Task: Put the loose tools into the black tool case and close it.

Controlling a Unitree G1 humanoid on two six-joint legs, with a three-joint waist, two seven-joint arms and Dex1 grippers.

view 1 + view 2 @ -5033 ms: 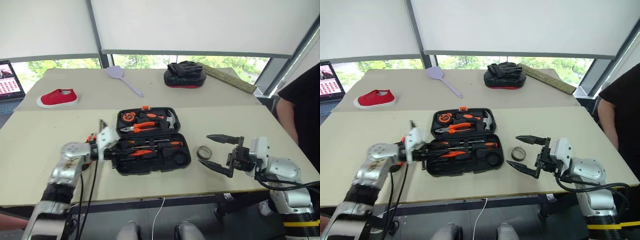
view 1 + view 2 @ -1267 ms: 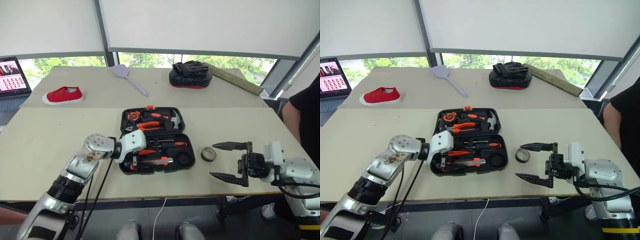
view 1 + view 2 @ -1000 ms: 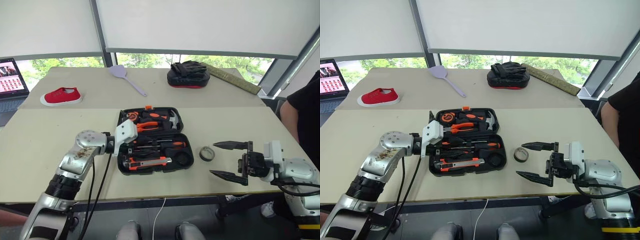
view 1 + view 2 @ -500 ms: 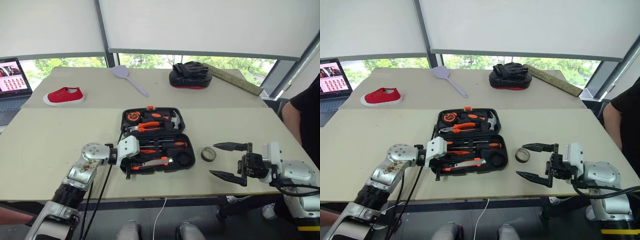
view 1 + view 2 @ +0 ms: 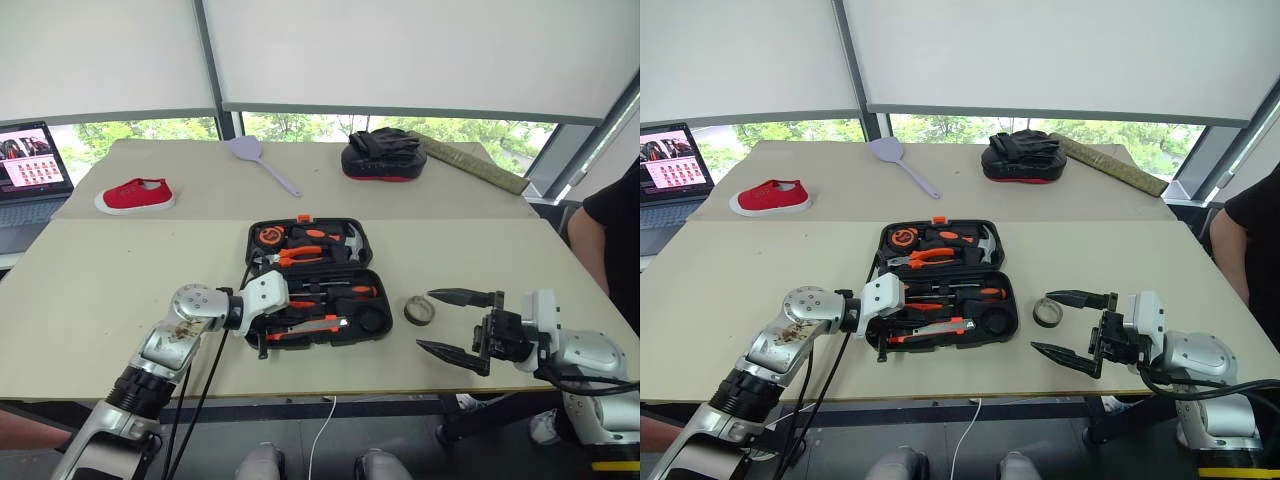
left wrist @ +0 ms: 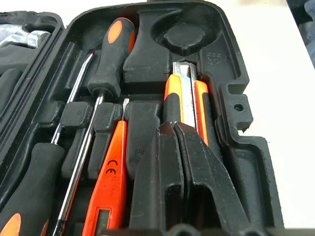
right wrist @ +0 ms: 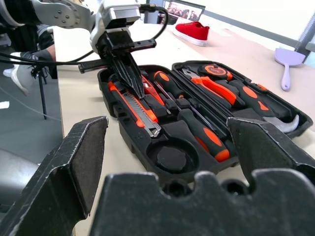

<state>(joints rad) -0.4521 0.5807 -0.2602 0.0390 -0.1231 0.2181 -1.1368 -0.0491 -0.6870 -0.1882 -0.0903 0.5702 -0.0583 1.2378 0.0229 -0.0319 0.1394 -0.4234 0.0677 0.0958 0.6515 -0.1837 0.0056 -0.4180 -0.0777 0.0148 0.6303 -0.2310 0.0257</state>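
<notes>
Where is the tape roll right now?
The tape roll lies on the table, just right of the open tool case, ahead of the right pincer.

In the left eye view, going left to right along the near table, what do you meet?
Left tool, shut, at the case's left end → black tool case → small dark tape roll → right tool, open.

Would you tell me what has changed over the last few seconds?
The left claw set the utility knife into the front slot of the tool case, let go, and now rests shut over it. The tape roll and open right claw stayed put.
</notes>
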